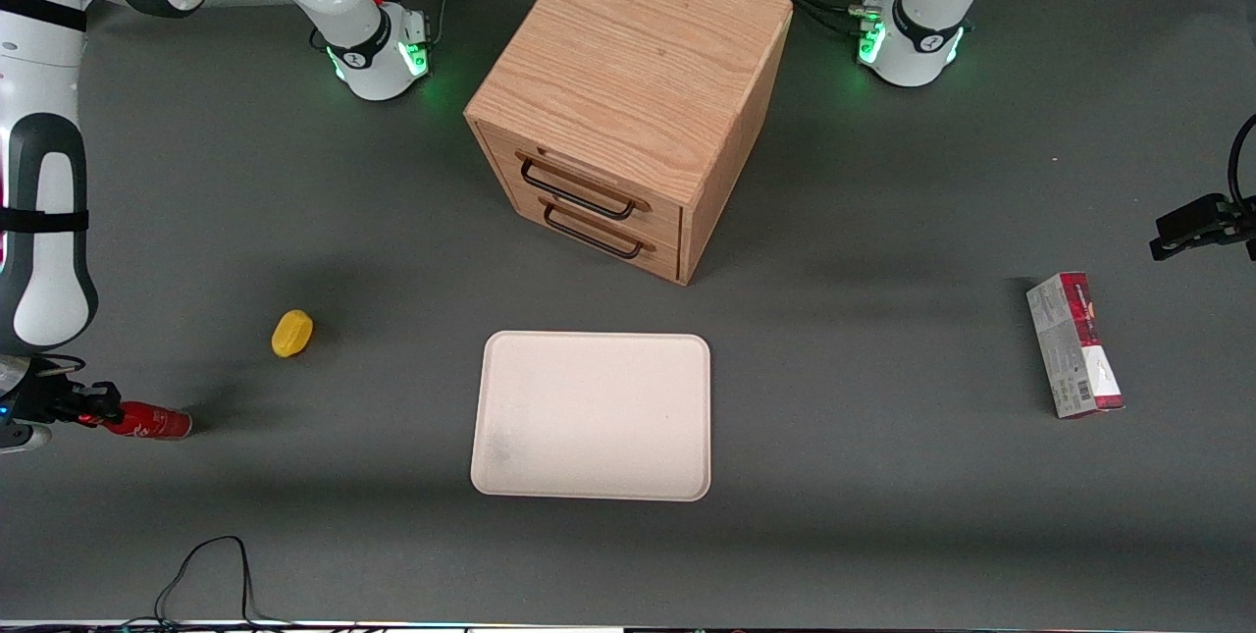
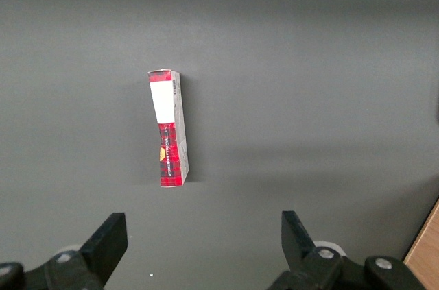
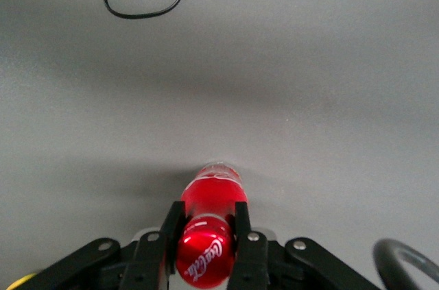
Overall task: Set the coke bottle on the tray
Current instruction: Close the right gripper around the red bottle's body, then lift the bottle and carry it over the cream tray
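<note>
On the grey table (image 1: 883, 476) the tray (image 1: 592, 414) lies bare, in front of the wooden drawer cabinet (image 1: 628, 103). At the working arm's end, well apart from the tray, the claw (image 1: 86, 407) is clamped on the coke bottle (image 1: 149, 421), whose long axis points toward the tray. A yellow object (image 1: 291, 333) lies just off that path. The carton box (image 1: 1074, 344) lies toward the parked arm's end.

A robotics lab, by every sign: two white arm bases (image 1: 378, 49) with green status lights are bolted to a dark grey matted surface (image 1: 883, 476), cables (image 1: 206, 574) trail along its edge, and unrelated props lie spread out as test pieces, a wooden drawer cabinet (image 1: 628, 108), a tray (image 1: 592, 415), a carton box (image 1: 1074, 345).
</note>
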Controlling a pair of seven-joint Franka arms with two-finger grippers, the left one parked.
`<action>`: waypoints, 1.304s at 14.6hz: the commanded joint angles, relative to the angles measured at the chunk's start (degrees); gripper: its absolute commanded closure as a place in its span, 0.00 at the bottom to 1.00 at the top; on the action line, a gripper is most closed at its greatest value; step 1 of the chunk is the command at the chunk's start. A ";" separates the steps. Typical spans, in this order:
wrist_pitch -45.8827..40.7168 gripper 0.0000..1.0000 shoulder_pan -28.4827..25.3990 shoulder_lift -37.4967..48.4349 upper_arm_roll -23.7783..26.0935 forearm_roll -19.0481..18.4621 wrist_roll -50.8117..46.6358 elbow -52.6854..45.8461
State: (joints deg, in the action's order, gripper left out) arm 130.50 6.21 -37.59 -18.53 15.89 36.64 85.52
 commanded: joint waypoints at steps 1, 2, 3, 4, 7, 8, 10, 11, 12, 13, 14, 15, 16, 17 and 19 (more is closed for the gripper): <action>-6.55 1.00 -0.15 0.50 -0.02 1.33 -0.76 -3.76; -9.09 1.00 -0.41 0.59 -0.02 1.24 -3.99 -5.35; -11.64 1.00 -0.93 1.11 0.16 1.07 -8.55 -7.01; -14.98 1.00 -1.90 2.07 0.24 0.46 -14.78 -9.29; -28.77 1.00 -4.89 2.35 2.78 -5.33 -30.17 -19.83; -31.85 1.00 -6.29 2.43 4.10 -6.74 -35.00 -22.13; -34.51 1.00 -10.94 3.22 4.64 -9.99 -45.20 -24.43; -34.52 1.00 -12.96 3.66 6.12 -10.44 -49.77 -25.13; -34.43 1.00 -14.37 3.75 7.96 -11.84 -53.04 -26.18; -34.43 1.00 -15.60 3.67 9.72 -13.85 -56.29 -27.67; -33.91 1.00 -16.31 3.49 12.35 -15.00 -59.45 -28.56; -33.30 1.00 -16.67 3.05 14.81 -15.63 -62.71 -29.09; -31.29 1.00 -17.89 2.88 16.75 -17.11 -65.78 -29.09; -29.09 1.00 -18.69 2.26 18.42 -19.39 -68.25 -29.09; -24.61 1.00 -19.92 -0.10 22.38 -22.74 -74.57 -29.01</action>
State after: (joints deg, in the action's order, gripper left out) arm 102.48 -13.00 -34.49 0.90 -3.15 -31.85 58.95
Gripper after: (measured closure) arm 0.670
